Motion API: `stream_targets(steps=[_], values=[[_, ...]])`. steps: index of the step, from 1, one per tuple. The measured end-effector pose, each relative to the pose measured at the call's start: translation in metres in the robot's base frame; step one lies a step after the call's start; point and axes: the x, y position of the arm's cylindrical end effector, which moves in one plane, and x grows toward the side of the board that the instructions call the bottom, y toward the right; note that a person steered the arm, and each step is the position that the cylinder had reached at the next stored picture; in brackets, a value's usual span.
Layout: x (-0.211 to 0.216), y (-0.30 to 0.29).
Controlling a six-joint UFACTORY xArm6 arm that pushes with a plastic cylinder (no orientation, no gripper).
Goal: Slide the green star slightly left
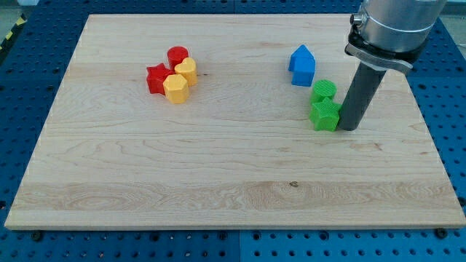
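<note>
Jaws: none fitted, state untellable | my tip (348, 128) touching green star (325, 114), its right side

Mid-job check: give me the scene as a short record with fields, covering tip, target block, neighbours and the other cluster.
tip: my tip sits right against the green star's right side in the view
target: green star, right half of the wooden board
neighbours: green cylinder touching the star's upper edge; blue house-shaped block just above-left of it
far cluster: red star, red cylinder, two yellow blocks, bunched at upper left
</note>
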Motion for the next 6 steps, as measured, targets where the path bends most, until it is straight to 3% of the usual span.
stream_targets(steps=[5,6], values=[[0.013,0.012],[0.009,0.049]])
